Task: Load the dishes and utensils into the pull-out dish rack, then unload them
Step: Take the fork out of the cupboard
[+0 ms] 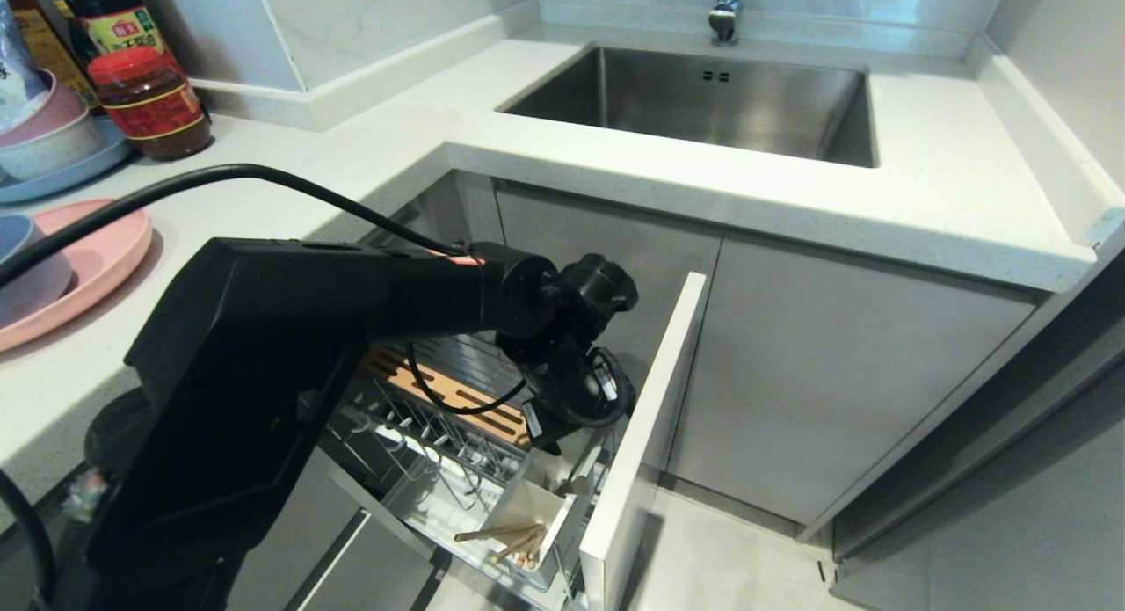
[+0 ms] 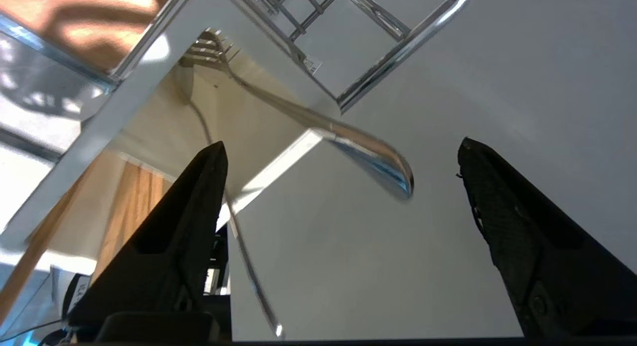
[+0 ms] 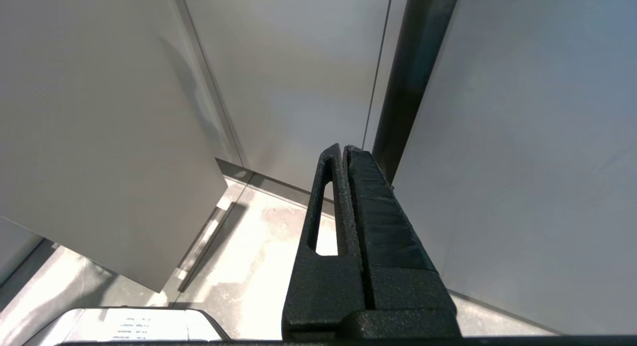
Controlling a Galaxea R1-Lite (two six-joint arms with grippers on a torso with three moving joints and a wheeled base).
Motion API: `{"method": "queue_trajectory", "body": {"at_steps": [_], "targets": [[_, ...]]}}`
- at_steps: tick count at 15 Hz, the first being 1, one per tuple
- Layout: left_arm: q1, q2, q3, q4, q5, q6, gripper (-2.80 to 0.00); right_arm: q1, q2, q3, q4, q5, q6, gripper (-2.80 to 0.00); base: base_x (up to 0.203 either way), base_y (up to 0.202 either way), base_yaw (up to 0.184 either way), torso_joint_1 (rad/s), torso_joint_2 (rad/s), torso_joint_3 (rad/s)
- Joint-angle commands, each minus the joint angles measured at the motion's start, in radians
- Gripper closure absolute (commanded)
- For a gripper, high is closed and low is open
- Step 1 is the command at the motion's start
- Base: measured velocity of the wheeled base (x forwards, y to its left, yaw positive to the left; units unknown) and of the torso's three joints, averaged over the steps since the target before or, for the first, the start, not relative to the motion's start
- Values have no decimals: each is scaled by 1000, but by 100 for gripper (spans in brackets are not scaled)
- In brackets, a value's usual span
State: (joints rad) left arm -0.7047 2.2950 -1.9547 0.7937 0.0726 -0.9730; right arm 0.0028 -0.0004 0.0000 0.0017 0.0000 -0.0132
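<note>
My left arm point(image 1: 571, 391) reaches down into the pull-out dish rack point(image 1: 422, 444), over its white utensil box point(image 1: 527, 505). The left gripper point(image 2: 342, 144) is open. A metal fork point(image 2: 368, 154) stands tines-down in the box, its handle end free between the fingers point(image 2: 199, 201), touching neither. A thinner metal handle point(image 2: 249, 266) leans beside the near finger, its head hidden. Wooden chopsticks point(image 1: 505, 536) lie in the box. The pink plate point(image 1: 97, 259) with the blue-grey bowl point(image 1: 26, 268) on it sits on the counter at far left. My right gripper point(image 3: 343, 149) is shut and parked by cabinet doors.
The rack's pale cabinet front point(image 1: 642, 444) stands pulled out to the right of the arm. A steel sink point(image 1: 703, 101) with a tap is at the back. A red-lidded jar point(image 1: 149, 101), bottles and a blue plate point(image 1: 70, 167) with stacked bowls crowd the back left counter.
</note>
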Motion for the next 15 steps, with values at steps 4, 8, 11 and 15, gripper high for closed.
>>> {"method": "queue_trajectory", "body": {"at_steps": [4, 8, 11, 15], "targets": [[-2, 32, -1, -2, -16, -6, -280, 0, 0, 0, 0, 0, -1, 0, 0, 0, 0, 0, 0, 0], [-3, 32, -1, -2, -22, -6, -280, 0, 0, 0, 0, 0, -1, 0, 0, 0, 0, 0, 0, 0], [-2, 32, -3, -2, -22, -6, -280, 0, 0, 0, 0, 0, -1, 0, 0, 0, 0, 0, 0, 0], [-2, 31, -3, -2, -23, -4, 0, 0, 0, 0, 0, 0, -1, 0, 0, 0, 0, 0, 0, 0]]}}
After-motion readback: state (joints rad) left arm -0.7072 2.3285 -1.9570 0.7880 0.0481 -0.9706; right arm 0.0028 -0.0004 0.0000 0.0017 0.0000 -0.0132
